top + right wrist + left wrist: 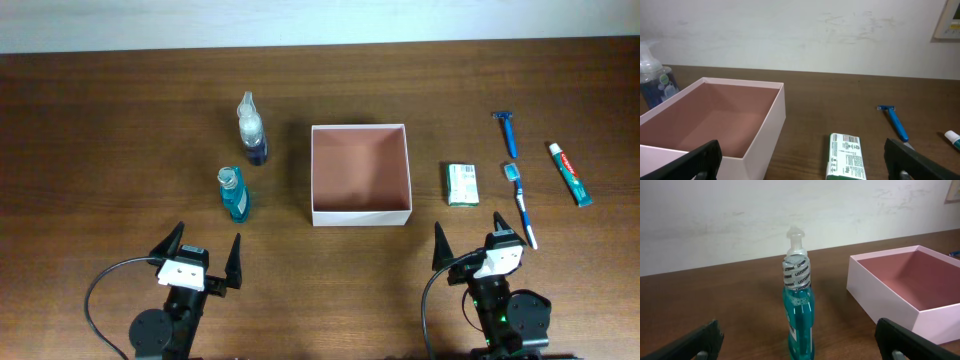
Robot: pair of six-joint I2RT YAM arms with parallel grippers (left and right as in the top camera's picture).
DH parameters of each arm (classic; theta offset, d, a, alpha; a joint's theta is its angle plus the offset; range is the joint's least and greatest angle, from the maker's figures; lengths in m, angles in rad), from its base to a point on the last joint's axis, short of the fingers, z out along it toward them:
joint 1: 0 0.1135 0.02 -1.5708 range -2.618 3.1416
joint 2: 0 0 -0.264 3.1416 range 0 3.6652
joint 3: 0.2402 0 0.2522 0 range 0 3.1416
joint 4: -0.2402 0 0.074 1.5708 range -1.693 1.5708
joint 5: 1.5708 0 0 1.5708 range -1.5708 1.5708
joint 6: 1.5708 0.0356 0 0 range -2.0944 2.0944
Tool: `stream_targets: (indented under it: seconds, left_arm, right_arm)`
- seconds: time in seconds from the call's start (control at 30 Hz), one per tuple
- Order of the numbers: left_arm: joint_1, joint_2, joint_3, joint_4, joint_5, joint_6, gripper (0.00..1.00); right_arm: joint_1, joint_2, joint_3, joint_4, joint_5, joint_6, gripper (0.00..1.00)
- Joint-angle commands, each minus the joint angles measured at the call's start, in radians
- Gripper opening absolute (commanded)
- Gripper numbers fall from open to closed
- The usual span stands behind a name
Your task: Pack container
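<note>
Far left, the left gripper (208, 240) hangs at the near edge, jaws released wide with nothing in them. Dead ahead of it stands the teal mouthwash bottle (236, 195), upright. Beyond that is the darker spray bottle (251, 128), also upright: 2 tall items, near each other but apart.

I'd call the mouthwash the opening pick. Go in level, straddle the body below the label band, and close squarely so it doesn't tip. Then lift well above the wall before carrying across.

Centre table sits the container (360, 215), open-topped and empty, pinkish-brown inside. Its left wall is the 1 obstacle on that route.

Just right of it lies the green-white packet (462, 184), flat on the wood. Below that waits the right gripper (468, 235), jaws likewise spread and empty. Further right come the razor (507, 130), the toothbrush (520, 205) and the toothpaste (569, 173), each apart. All 3 lie low and flat, so I'd expect them to be awkward to pinch.
</note>
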Motion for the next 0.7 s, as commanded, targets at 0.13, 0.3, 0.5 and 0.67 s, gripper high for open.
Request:
stream_targets:
  seconds: [0.13, 0.3, 0.5, 0.67]
  left_arm:
    - [0.004, -0.01, -0.002, 0.005, -0.008, 0.013, 0.99]
    - [0.003, -0.009, -0.002, -0.005, 0.0, 0.012, 0.99]
    - [0.003, -0.009, -0.002, 0.089, 0.171, 0.013, 0.99]
    - [0.003, -0.009, 0.031, 0.148, 0.177, 0.012, 0.99]
  right_arm:
    - [0.009, -0.011, -0.009, 0.0, 0.016, -0.003, 0.99]
    - [0.009, -0.011, -0.009, 0.0, 0.016, -0.003, 0.99]
    - [0.009, -0.011, -0.009, 0.0, 0.016, -0.003, 0.99]
    - [0.009, -0.011, -0.009, 0.0, 0.016, -0.003, 0.99]
